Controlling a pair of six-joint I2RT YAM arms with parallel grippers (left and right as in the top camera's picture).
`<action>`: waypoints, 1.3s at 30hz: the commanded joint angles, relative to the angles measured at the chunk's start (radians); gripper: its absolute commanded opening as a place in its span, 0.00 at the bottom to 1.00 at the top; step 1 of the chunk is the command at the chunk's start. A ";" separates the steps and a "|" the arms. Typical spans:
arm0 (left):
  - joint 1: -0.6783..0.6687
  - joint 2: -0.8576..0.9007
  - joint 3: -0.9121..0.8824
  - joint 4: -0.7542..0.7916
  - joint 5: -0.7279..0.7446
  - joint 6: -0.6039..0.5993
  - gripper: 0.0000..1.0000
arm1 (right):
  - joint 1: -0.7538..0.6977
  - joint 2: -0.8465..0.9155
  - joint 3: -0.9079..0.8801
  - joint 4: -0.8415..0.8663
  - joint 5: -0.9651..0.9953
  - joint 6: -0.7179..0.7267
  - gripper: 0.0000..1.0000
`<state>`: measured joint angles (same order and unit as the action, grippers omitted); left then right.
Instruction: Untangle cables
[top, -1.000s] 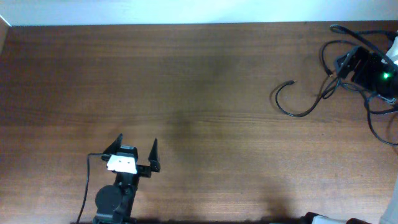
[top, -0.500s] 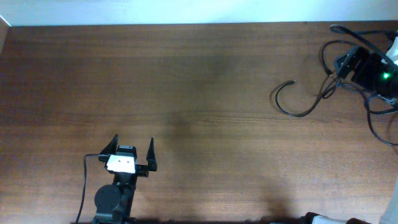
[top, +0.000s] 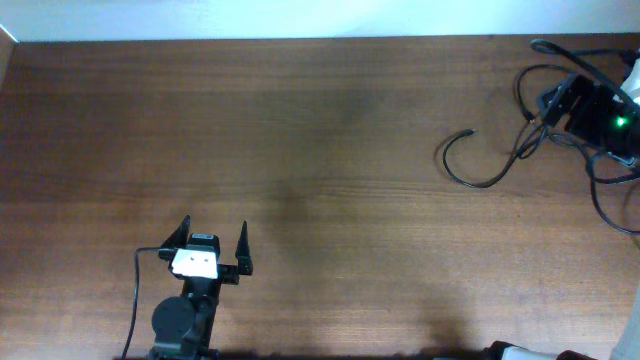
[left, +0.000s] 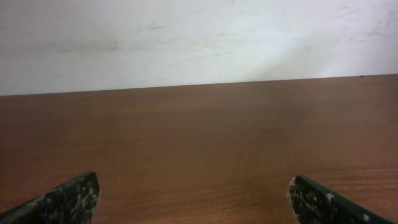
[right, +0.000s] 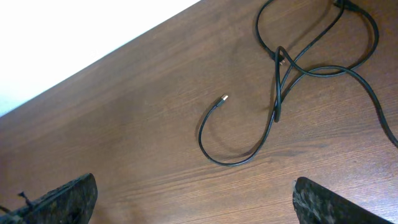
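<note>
Both left tool (top: 215, 228) and right tool (right: 196, 200) spread; cables (right: 277, 93) loop on brown table (top: 330, 150) by white wall (left: 186, 43).

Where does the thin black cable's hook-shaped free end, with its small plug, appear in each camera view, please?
Overhead: thin black cable's hooked end, right of centre, upper half.
Left wrist: not in it.
Right wrist: the hooked end lies mid-frame.
Shared landmark: far edge of the brown wooden table against the white wall.

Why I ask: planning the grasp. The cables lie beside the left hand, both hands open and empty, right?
No: the overhead view shows the cables at the table's far right, away from the left hand. Both it and the right hand are open and empty.
</note>
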<state>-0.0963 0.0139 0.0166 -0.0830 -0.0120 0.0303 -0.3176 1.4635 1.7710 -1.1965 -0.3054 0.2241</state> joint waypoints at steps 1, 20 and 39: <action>0.006 -0.009 -0.008 0.000 -0.003 0.016 0.99 | -0.003 0.003 0.008 0.003 -0.005 -0.010 0.99; 0.006 -0.009 -0.008 0.000 -0.003 0.016 0.99 | -0.003 0.002 0.007 0.003 -0.005 -0.010 0.99; 0.006 -0.009 -0.008 0.000 -0.003 0.016 0.99 | 0.048 -0.167 0.005 0.053 0.097 0.016 0.99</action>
<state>-0.0963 0.0139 0.0166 -0.0826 -0.0120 0.0307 -0.3084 1.3407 1.7710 -1.1809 -0.2749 0.2337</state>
